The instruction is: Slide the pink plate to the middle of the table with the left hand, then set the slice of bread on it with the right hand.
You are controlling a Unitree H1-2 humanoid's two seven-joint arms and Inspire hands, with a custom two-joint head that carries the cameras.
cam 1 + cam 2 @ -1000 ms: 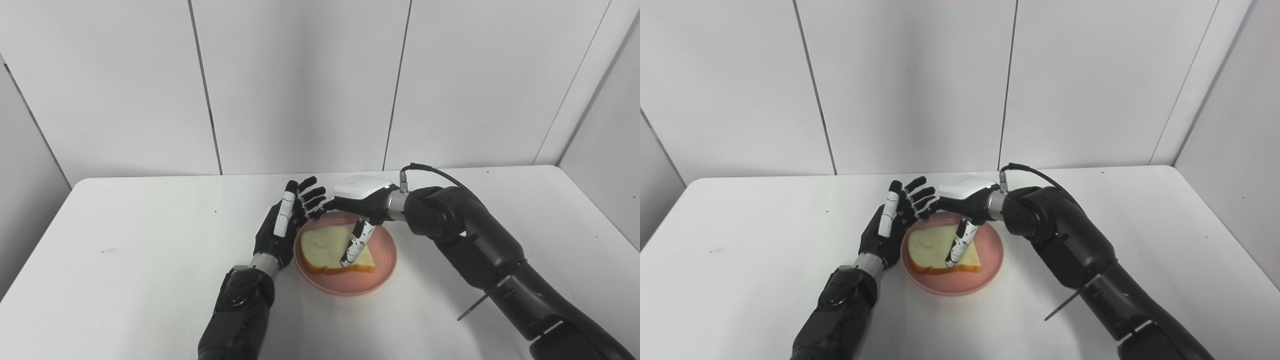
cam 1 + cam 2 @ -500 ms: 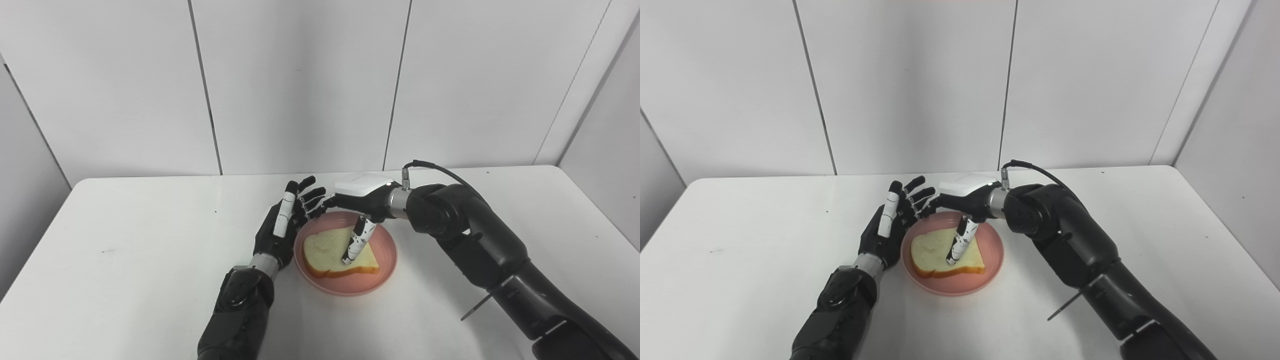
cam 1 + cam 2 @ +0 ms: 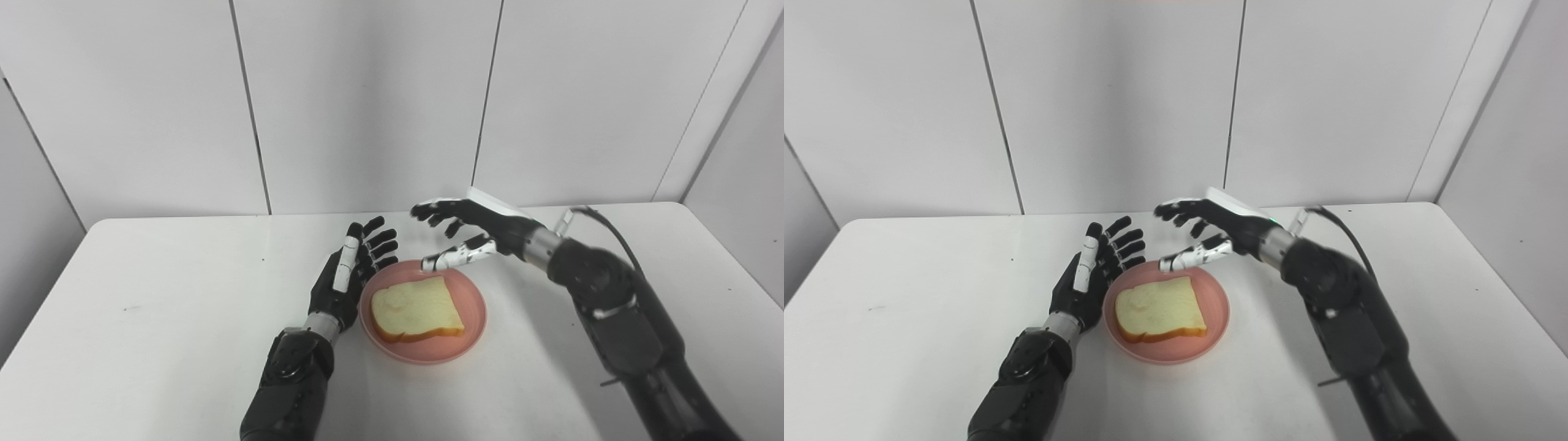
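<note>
White wall panels stood behind the white bench (image 3: 153,318). Near the bench's middle sat the pink plate (image 3: 471,318), and the slice of bread (image 3: 416,308) lay flat in it, crust toward the robot. The left hand (image 3: 346,278) stood on edge just beside the plate's left rim, fingers (image 3: 375,236) spread wide and holding nothing. The right hand (image 3: 474,229) hovered above the plate's far rim, clear of the bread, its fingers (image 3: 429,211) apart and empty, thumb pointing toward the left hand.
</note>
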